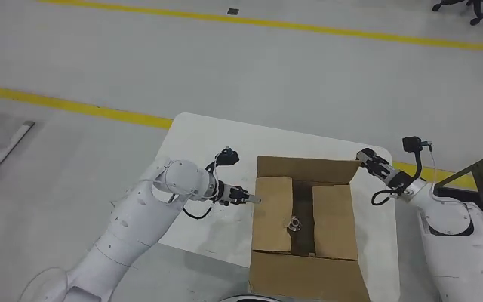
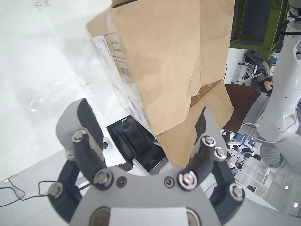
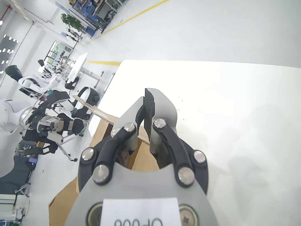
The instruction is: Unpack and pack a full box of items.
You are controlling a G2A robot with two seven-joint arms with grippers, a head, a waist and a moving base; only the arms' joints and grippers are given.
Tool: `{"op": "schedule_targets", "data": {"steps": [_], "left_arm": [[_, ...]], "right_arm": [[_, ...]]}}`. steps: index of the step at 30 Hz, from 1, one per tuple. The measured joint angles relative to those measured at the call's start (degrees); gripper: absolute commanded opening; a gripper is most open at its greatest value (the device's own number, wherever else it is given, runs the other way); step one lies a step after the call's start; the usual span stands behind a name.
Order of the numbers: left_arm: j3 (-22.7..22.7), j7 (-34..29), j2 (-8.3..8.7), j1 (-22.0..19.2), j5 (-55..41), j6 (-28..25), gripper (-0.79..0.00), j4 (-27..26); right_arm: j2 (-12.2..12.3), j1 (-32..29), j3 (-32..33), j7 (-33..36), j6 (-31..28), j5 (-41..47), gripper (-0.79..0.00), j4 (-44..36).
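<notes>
A brown cardboard box point(image 1: 306, 226) stands on the white table point(image 1: 204, 151), its two side flaps folded partly inward over a dark gap. A small pale item point(image 1: 293, 223) lies inside that gap. My left gripper point(image 1: 249, 198) is at the box's left side. In the left wrist view it point(image 2: 143, 109) is open, and the corner of the left flap point(image 2: 169, 71) hangs between its fingers without touching the pads. My right gripper point(image 1: 364, 157) is at the far right corner of the box. Seen from the right wrist, it point(image 3: 144, 99) is shut on the thin edge of the far flap point(image 3: 94, 112).
Bare tabletop point(image 3: 223, 99) stretches beyond the box's far side and to its left. A green-framed cart point(image 2: 258, 24) stands off the table's right side. The box's near end is close to the table's front edge.
</notes>
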Motion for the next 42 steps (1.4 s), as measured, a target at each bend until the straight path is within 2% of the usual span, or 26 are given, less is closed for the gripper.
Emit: {"op": "schedule_targets", "data": {"steps": [5,12,26,35,42], "left_arm": [[-6.41,-4.75,2.41,5.12,-0.03,0.71,0.000,-6.10],[-13.27,-7.08,4.58,10.71,0.45,2.51,0.000,-13.18],[-13.33,-7.05,4.61,10.84,0.48,2.78,0.000,-13.22],[-13.33,-7.05,4.61,10.84,0.48,2.78,0.000,-13.22],[-13.33,-7.05,4.61,10.84,0.48,2.78,0.000,-13.22]], "right_arm": [[0.66,-3.43,1.95,0.40,-4.22,-0.82,-0.785,-3.25],[1.46,-9.07,4.75,1.13,-8.96,-0.18,-0.785,-6.92],[2.84,-19.09,8.08,3.15,-16.43,-0.95,-0.785,-12.90],[3.36,-22.82,6.93,3.76,-16.69,-1.02,-0.785,-14.82],[3.51,-24.34,5.69,1.66,-15.57,-1.11,-0.785,-15.29]]}}
